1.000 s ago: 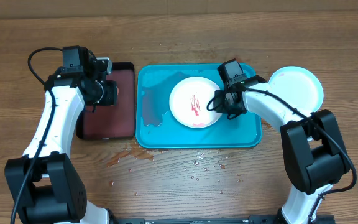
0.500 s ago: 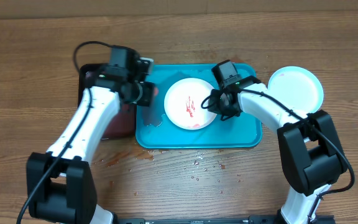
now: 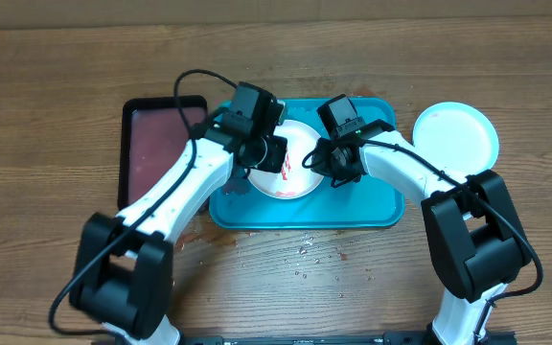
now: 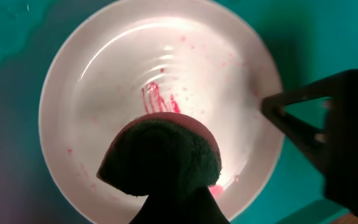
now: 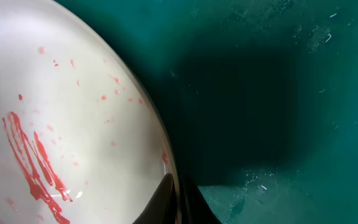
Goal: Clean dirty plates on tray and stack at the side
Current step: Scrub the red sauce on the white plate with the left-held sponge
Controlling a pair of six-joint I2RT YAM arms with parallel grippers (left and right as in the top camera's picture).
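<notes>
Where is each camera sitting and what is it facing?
Overhead: above the table, facing straight down; left arm, right arm, blue tray, white plate.
Left wrist: left arm, looking down into the plate; sponge in front, right gripper at right.
Right wrist: right arm, close on plate rim and tray; own fingertips at bottom.
Shared: all three show the smeared plate.

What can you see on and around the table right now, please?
dirty plate: one, white with red smears, on the blue tray
blue tray: one, turquoise, table centre
clean plate: at least one, whitish, right of the blue tray
dark-red tray: one, black-rimmed, left of the blue tray
sponge: one, dark with a pink edge, over the dirty plate
table: one, brown wood
left gripper: shut on sponge
right gripper: shut on dirty plate's rim
</notes>
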